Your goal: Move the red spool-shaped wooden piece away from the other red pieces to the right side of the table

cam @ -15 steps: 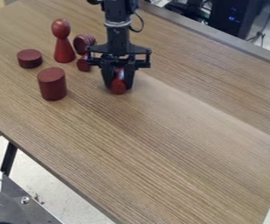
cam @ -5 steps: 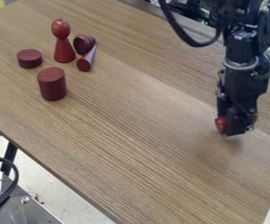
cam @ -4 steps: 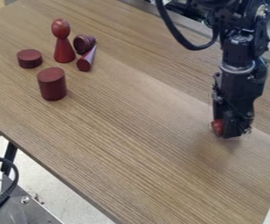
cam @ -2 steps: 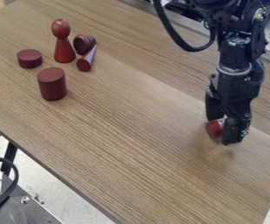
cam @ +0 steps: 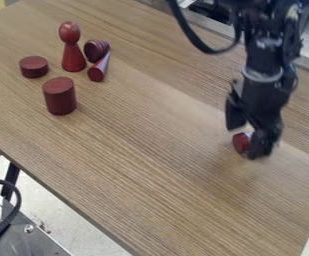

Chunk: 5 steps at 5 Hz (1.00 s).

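Note:
Over the right part of the table, the gripper (cam: pixel 246 138) stands open, its two fingers apart. A dark red piece (cam: pixel 241 143) lies on the wood between and just below them, its flat round end toward the left and the rest hidden behind the nearer finger. Far off at the upper left stand a red pawn-shaped figure (cam: pixel 73 54), a short dark red disc (cam: pixel 34 67) and a taller dark red cylinder (cam: pixel 60 96). A ridged round piece (cam: pixel 96 50) and a cone (cam: pixel 99 68) lie close together right of the pawn.
The wooden table (cam: pixel 150 145) runs diagonally, its front edge dropping from the left side to the bottom. A metal surface with a black cable (cam: pixel 13 212) is at the lower left. Behind the far edge is dark equipment. The arm comes in from the upper right.
The gripper carried the red piece from beside the group at upper left to the right part of the table. Its fingers then opened around the piece, and it has moved slightly left and up.

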{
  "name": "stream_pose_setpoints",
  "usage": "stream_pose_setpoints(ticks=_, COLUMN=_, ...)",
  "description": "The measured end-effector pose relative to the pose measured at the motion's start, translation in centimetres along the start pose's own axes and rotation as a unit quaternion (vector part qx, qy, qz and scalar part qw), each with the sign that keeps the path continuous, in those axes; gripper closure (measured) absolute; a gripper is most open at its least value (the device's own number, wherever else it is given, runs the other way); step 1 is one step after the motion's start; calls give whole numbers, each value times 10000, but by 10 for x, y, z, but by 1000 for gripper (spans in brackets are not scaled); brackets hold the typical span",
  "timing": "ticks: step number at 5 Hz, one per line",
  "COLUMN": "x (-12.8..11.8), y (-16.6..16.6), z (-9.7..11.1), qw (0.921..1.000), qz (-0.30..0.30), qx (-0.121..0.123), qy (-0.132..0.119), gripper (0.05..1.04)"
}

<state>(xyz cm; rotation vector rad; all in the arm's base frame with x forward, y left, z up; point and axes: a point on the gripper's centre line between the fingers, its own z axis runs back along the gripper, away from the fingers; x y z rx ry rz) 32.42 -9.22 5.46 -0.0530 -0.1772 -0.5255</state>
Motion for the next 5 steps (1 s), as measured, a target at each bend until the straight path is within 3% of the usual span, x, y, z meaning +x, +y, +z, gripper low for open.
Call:
stream_pose_setpoints(ticks=1, x=-12, y=23, z=47, qw=9931, qz=981, qx=447, qy=-457, gripper=83)
stream_pose_setpoints(ticks=2, x=-27, y=53, z=77, qw=9689, qz=2316, qx=704, qy=-509, gripper=83)
stream_pose_setpoints(ticks=3, x=-31, y=65, z=75, qw=9603, qz=2697, qx=671, qy=-242, gripper=83)
stream_pose_setpoints(ticks=4, x=-30, y=73, z=58, qw=9566, qz=2847, qx=593, qy=183, gripper=83)
stream_pose_setpoints(ticks=5, x=-29, y=79, z=43, qw=9560, qz=2882, qx=418, qy=361, gripper=83)
